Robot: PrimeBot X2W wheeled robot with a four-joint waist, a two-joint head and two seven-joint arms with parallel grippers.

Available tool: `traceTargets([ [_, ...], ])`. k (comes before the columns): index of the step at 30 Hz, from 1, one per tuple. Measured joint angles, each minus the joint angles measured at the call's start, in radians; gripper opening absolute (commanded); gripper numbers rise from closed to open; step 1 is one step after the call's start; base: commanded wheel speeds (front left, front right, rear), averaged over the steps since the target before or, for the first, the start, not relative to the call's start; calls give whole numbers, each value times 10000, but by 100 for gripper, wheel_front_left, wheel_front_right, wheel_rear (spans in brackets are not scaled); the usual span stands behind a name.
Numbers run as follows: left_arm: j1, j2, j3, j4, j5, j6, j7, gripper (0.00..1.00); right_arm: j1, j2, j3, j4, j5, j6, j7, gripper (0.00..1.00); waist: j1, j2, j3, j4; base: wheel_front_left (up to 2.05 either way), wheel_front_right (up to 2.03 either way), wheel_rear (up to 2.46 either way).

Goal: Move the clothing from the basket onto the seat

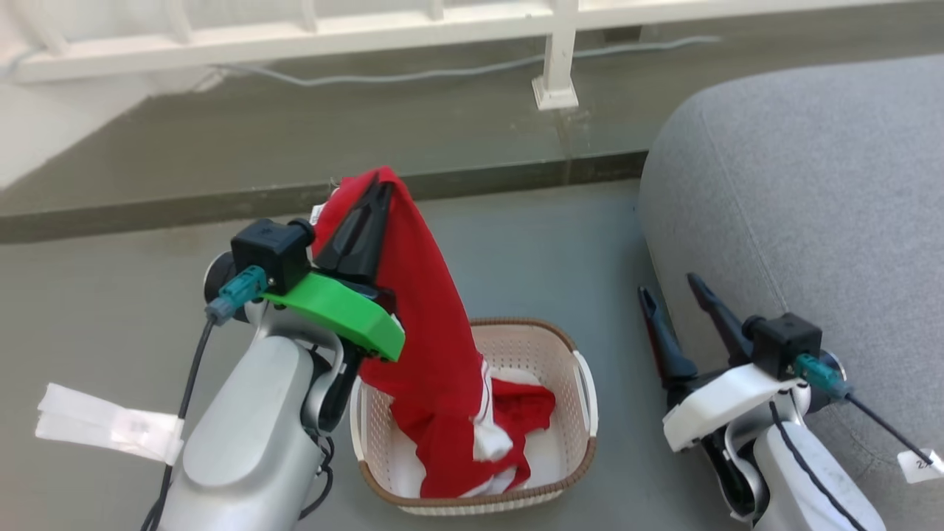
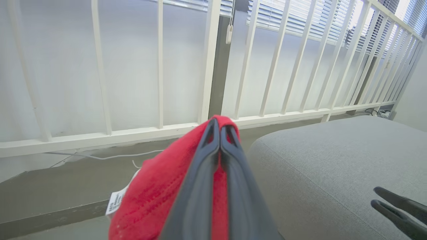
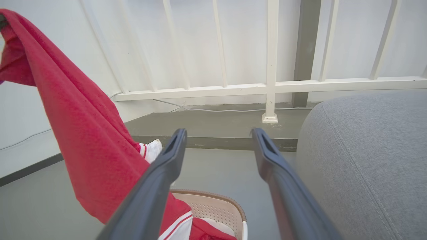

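The left gripper (image 1: 382, 186) stands at 10 o'clock of the head view's centre, its two dark fingers pressed together on the top fold of a red garment (image 1: 435, 310), with a small white label (image 2: 115, 201) sticking out beside them. The garment hangs in a long drape toward 6 o'clock, and its white-banded lower end reaches down inside the basket (image 1: 571, 346), where more red and white cloth (image 1: 527, 409) lies bunched against the 3 o'clock wall. The basket sits on the grey floor (image 1: 531, 243) at 6 o'clock, its brown rim clear of the arms on either side. The right gripper (image 1: 670, 286) waits at 4 o'clock with its fingers spread wide and nothing between them, its tips just beside the rounded near edge of the seat (image 1: 811, 184). The seat fills the view from 1 to 4 o'clock, and its curved corner faces the basket across a strip of bare floor. At 12 o'clock of the basket the floor runs open up to the edge of a raised step (image 1: 479, 181). Beyond that a cable (image 1: 442, 74) lies along the foot of a white railing (image 1: 295, 44).
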Motion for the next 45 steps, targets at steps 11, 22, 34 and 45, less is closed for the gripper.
traceTargets([
  [11, 482, 12, -360, -1145, 86, -31, 0, 0, 277, 81, 190, -384, 59, 73, 0, 100, 0, 0, -621, 75, 0, 0, 0],
  [22, 801, 23, -600, -1912, 173, 17, 0, 0, 300, 117, 385, -924, 65, 73, 0, 100, 0, 0, -652, 43, 0, 0, 0],
  [34, 1084, 58, -849, -2458, 201, 159, 150, 0, 207, 153, 1651, -2646, 98, 176, 0, 100, 0, 1, -721, 97, 0, 0, 0],
  [45, 1119, 96, -1149, -2907, 130, 232, 359, 0, 13, 163, 3308, -3009, 339, 265, 516, 100, 0, 0, -763, 208, 0, 0, 0],
])
